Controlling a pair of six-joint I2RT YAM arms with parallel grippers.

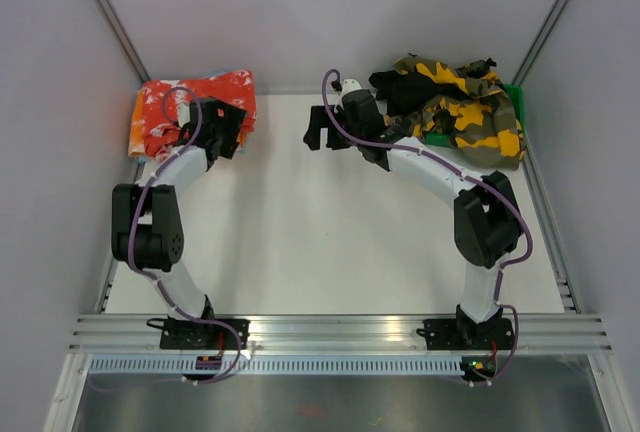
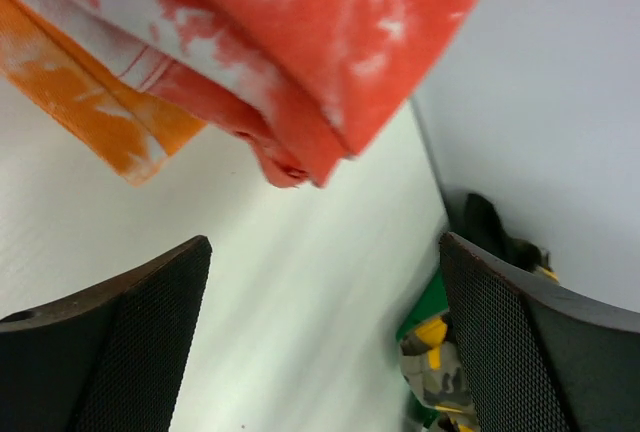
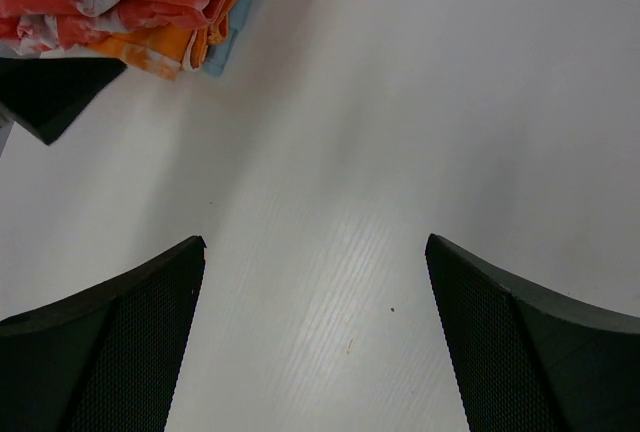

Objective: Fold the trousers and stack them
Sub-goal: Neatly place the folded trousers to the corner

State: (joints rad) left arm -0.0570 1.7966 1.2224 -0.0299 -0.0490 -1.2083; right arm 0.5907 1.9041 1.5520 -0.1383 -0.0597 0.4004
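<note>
The red trousers with white tie-dye splotches lie folded at the far left, on top of a lighter orange-and-white pair. My left gripper hovers at the stack's right edge, open and empty. In the left wrist view the red trousers and the orange pair lie ahead of the open left gripper, apart from its pads. My right gripper is open over bare table at the far middle. In its wrist view the right gripper holds nothing and the folded stack sits at the upper left.
A heap of yellow-green camouflage and black trousers fills a green bin at the far right; the camouflage cloth also shows past the left fingers. Grey walls close the table's back and sides.
</note>
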